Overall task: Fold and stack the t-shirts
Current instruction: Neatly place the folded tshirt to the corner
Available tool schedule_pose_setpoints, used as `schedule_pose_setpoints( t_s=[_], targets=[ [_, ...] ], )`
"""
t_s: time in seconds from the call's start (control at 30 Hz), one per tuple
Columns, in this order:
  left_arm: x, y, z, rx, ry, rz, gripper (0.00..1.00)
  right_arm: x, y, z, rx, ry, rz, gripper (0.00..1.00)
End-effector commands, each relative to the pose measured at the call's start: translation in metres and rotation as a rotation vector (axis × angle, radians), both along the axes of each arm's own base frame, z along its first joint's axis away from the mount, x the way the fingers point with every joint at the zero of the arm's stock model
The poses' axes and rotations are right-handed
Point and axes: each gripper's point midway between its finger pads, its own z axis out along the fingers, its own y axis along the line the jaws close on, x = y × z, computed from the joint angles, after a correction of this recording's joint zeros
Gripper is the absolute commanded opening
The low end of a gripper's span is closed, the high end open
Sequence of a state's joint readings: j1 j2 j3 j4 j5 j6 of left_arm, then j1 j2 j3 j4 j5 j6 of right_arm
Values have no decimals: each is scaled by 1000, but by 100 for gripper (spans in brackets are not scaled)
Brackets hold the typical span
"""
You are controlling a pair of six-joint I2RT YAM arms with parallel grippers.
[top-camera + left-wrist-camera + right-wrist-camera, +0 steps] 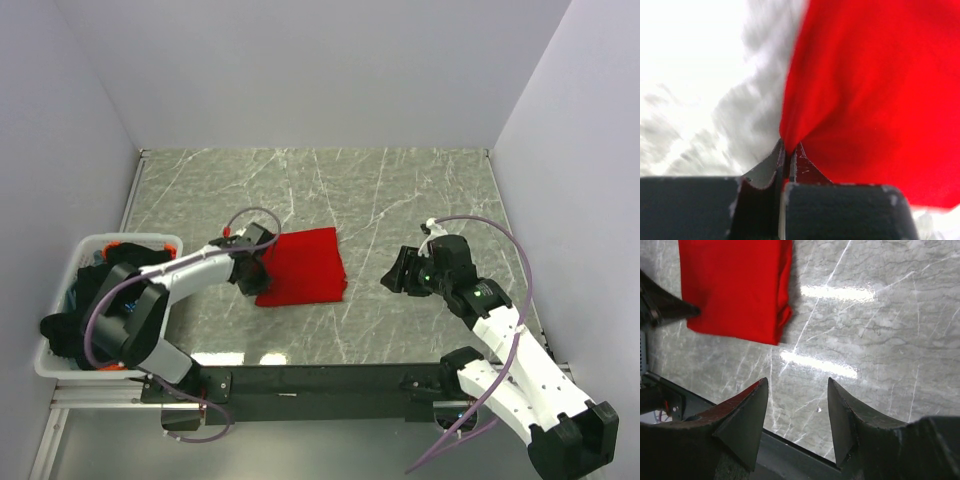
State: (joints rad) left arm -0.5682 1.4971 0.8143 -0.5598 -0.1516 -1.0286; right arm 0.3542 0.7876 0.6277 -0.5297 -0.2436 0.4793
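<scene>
1. Nearest me, at the left edge, one white slotted basket [130, 238] holds dark cloth [92, 280], which I take to be the black t-shirts. The pile is bunched and partly behind my left arm, so I cannot count them.
2. My right gripper [797, 405] has its fingers partly open with nothing between them. It hangs over bare marble table [420, 190], well to the right of the red shirt.
3. My left gripper [788, 150] is pinched tight on a fold of cloth at the left edge of the red t-shirt [305, 265].
4. That one red t-shirt lies near the middle of the table as a compact folded rectangle, with layered edges showing along its right side in the right wrist view.
5. Progress, as I judge it: one shirt looks folded or nearly so, pending release. The basket's shirts are not yet folded, and no stack exists.
6. Count: one red shirt, one basket, two grippers.
</scene>
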Motion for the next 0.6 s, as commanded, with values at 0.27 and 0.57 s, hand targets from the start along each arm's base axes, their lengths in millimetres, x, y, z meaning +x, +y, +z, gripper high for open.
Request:
schedule_pose_setpoints(
  t_s=[0.27,0.57],
  targets=[
    [158,101,52,364,-125,65,1,8,-14,10,-91,-65,-7,57],
    [228,191,56,472,-108,211,1,14,-16,20,-114,-65,-10,57]
  ],
)
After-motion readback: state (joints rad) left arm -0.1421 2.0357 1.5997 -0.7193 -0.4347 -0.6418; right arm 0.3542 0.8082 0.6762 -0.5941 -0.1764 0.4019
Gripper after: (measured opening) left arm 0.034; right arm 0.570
